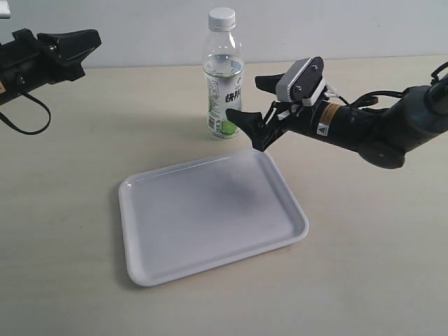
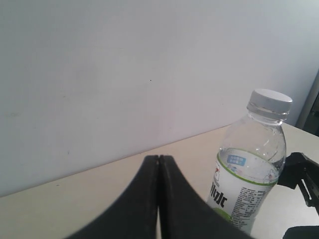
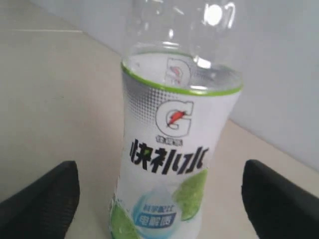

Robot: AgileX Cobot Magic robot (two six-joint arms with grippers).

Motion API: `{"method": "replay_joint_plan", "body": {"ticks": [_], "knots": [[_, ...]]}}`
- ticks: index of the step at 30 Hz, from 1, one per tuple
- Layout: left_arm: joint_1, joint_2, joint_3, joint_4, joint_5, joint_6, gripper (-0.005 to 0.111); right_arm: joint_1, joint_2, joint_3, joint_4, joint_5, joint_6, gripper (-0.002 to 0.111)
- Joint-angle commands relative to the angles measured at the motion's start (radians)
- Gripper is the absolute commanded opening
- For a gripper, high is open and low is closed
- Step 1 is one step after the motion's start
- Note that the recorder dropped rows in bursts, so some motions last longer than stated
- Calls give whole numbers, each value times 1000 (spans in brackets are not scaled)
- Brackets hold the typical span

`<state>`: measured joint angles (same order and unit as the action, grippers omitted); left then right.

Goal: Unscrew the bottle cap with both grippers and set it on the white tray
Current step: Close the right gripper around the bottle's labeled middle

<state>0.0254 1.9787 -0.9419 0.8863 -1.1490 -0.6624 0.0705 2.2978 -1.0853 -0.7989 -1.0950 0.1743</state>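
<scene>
Plastic is gleaming on the white tray (image 1: 147, 276), low-rimmed and round-cornered. Just past its far edge we are seeing the right gripper (image 1: 243, 98) gaping wide beside the bottle (image 1: 224, 77), gripping nothing. The clear bottle is standing upright, bottle cap (image 1: 222, 19) topmost. Past the tray's far-left corner the left gripper (image 1: 92, 39) is hanging shut, empty, bare table (image 1: 56, 210) between.
</scene>
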Motion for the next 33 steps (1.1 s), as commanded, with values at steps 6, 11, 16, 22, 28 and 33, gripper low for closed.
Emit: {"method": "replay_joint_plan", "body": {"ticks": [6, 11, 16, 22, 28, 33], "knots": [[-3, -10, -1, -3, 4, 6, 0, 40, 72, -63, 94, 4, -16, 93], [-3, -10, -1, -3, 4, 6, 0, 46, 72, -63, 96, 4, -27, 94], [-3, -10, -1, -1, 9, 6, 0, 46, 72, -63, 106, 4, -4, 94], [-3, -10, -1, -1, 11, 6, 0, 46, 72, -63, 70, 8, 21, 94], [-3, -10, -1, 1, 15, 6, 0, 46, 72, -68, 86, 8, 31, 93], [-3, -10, -1, 1, 15, 6, 0, 46, 76, -100, 87, 28, 37, 93]]}}
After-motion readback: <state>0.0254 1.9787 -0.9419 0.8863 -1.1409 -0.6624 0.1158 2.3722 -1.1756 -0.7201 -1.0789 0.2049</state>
